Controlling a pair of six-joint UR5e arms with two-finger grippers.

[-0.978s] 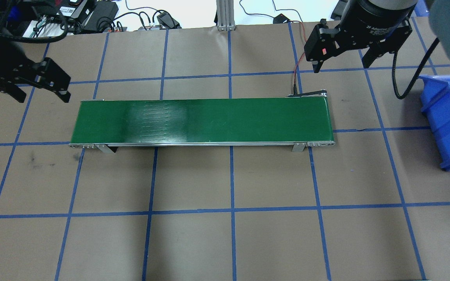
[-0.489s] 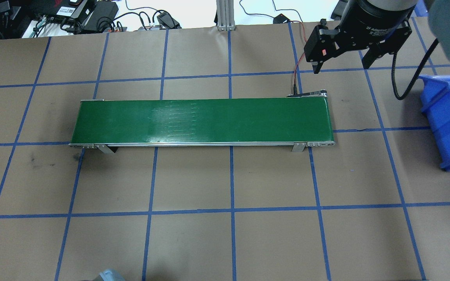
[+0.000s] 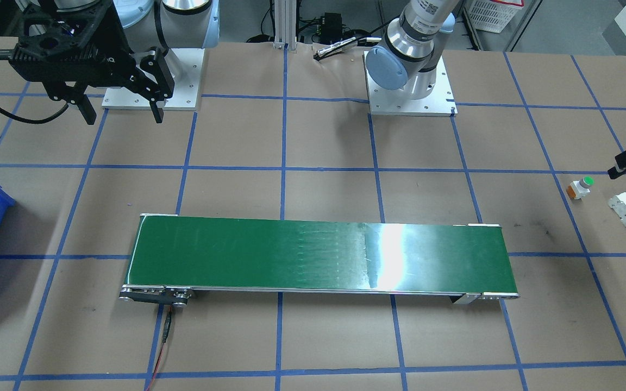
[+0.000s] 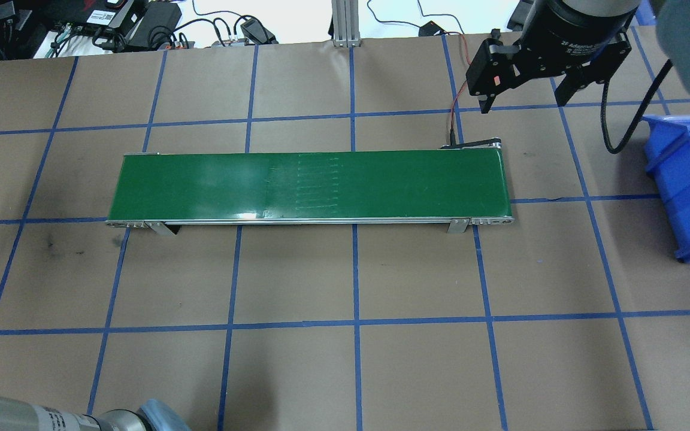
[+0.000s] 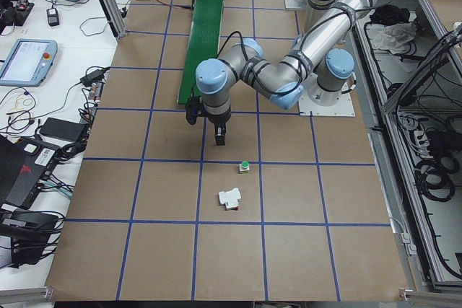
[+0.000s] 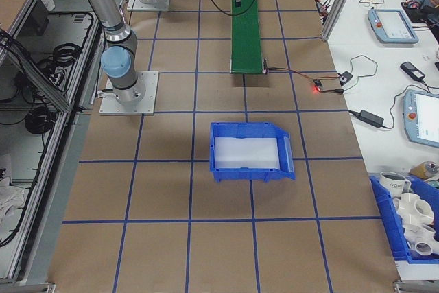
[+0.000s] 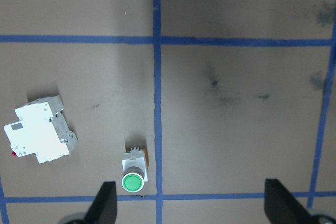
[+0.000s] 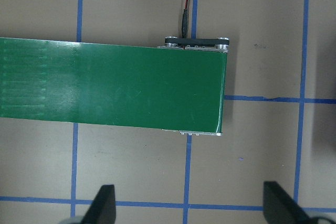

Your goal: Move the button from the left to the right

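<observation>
Button (image 7: 133, 174) standing upright on the brown bench (image 4: 417, 371), at the robot's left end, just beside a blue tape line: that is where we find it in the left wrist view, apart from everything else. Its long axis stands up from the bench, with the round green cap toward the bottom of the wrist view, the white collar behind it, and the orange-brown part at the right side. In the front-facing view we see the cap pointing up and to the right of that view. A white breaker block (image 7: 39, 136) lies near it, not touching. The left gripper (image 7: 191, 203) hovers above the bench close to the button with its jaws spread wide and nothing between them. The right gripper (image 4: 521, 90) hangs over the far right part of the bench, jaws likewise released, near the end of the green conveyor belt (image 4: 309, 185). A blue bin (image 4: 683, 185) sits at the right edge of the bench.
</observation>
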